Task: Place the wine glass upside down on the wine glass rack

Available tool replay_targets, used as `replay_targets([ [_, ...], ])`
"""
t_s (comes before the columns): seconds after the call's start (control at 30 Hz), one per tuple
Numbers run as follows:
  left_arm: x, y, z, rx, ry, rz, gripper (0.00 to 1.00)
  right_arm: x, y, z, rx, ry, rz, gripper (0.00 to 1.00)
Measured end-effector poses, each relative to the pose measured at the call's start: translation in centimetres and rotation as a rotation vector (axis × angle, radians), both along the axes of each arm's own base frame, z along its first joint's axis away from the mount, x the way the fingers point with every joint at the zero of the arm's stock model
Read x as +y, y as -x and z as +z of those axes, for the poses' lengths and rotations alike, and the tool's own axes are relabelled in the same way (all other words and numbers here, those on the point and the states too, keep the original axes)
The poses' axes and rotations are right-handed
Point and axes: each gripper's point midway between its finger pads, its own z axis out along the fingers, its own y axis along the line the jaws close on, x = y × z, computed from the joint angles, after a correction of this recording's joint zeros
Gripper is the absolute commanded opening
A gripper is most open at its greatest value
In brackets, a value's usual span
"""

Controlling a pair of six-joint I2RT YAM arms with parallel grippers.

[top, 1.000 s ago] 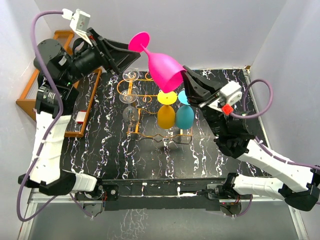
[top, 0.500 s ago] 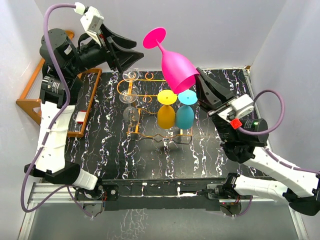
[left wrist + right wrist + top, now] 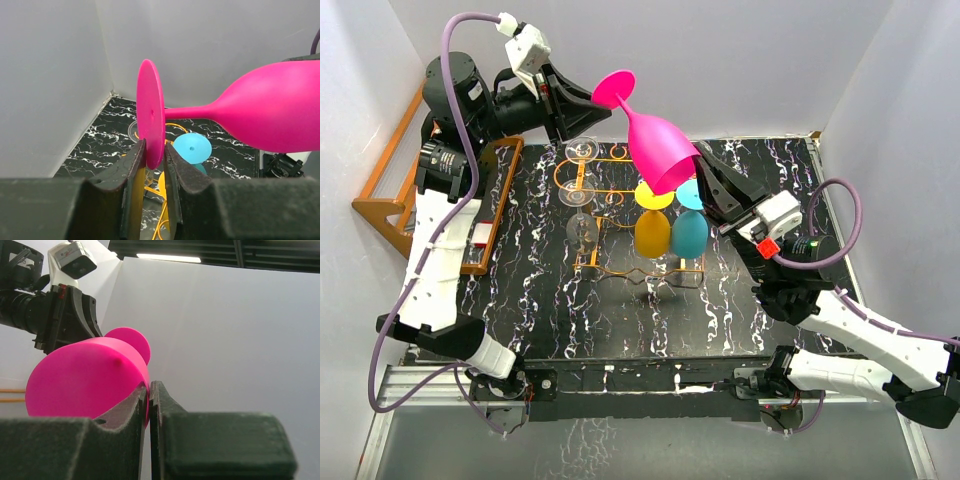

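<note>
A tilted pink wine glass (image 3: 658,148) had its bowl rim clenched between the right gripper's (image 3: 148,391) jaws and its round foot sitting between the left gripper's (image 3: 154,152) closing jaws.

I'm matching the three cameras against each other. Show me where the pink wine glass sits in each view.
Top external: the pink wine glass is at upper centre, tilted, with its foot toward the upper left.
Left wrist: it runs across the centre and right, with its foot disc edge-on at centre.
Right wrist: its bowl fills the lower left, with the foot peeking out behind.
Shared landmark: the left fingers at the glass's foot, seen in all three views.
</note>
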Motion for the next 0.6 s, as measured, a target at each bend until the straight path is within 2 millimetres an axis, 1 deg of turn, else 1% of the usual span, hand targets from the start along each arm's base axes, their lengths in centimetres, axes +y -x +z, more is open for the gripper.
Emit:
replay_targets([
  [0.07, -0.1, 0.2, 0.0, -0.008, -0.004, -0.013, 0.2, 0.0, 0.0, 0.0, -0.001, 0.0, 0.001, 0.08],
  [0.17, -0.1, 0.3, -0.2, -0.013, -0.009, -0.03, 0.27, 0.2, 0.1, 0.0, -0.005, 0.004, 0.007, 0.08],
  [0.23, -0.2, 0.4, -0.4, -0.017, -0.011, -0.044, 0.34, 0.3, 0.1, 0.0, -0.006, 0.006, 0.014, 0.08],
  [0.27, -0.2, 0.5, -0.6, -0.015, -0.012, -0.055, 0.34, 0.4, 0.1, -0.1, -0.005, 0.009, 0.018, 0.08],
  [0.3, -0.3, 0.6, -0.8, -0.015, -0.015, -0.06, 0.31, 0.5, 0.1, -0.1, -0.005, 0.01, 0.021, 0.08],
  [0.37, -0.3, 0.7, -1.0, -0.014, -0.02, -0.073, 0.12, 0.8, 0.1, -0.3, -0.006, 0.016, 0.03, 0.08],
  [0.4, -0.3, 0.6, -1.1, -0.015, -0.021, -0.071, 0.05, 0.9, 0.2, -0.2, -0.008, 0.016, 0.034, 0.08],
  [0.43, -0.2, 0.4, -1.1, -0.019, -0.023, -0.066, 0.0, 0.9, 0.3, -0.2, -0.008, 0.014, 0.038, 0.08],
  [0.6, 0.0, 0.1, -1.4, -0.076, -0.052, -0.062, 0.0, 1.3, 0.6, -0.4, -0.013, 0.015, 0.069, 0.08],
])
